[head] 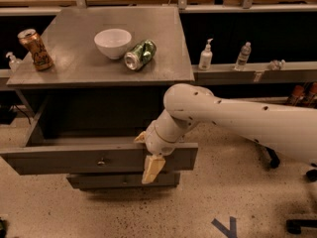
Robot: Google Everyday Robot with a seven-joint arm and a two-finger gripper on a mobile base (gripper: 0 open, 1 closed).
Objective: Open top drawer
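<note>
The top drawer (64, 158), flat grey metal with a round knob (101, 161), stood pulled out, the gripper (144, 156) spread wide astride its front.

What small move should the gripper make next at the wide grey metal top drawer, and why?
Probably draw the wide grey metal top drawer further out: it stands only partly out of the cabinet, with the gripper at its front edge, right of the round knob.

High frontal view, end effector (144, 157) lower centre
</note>
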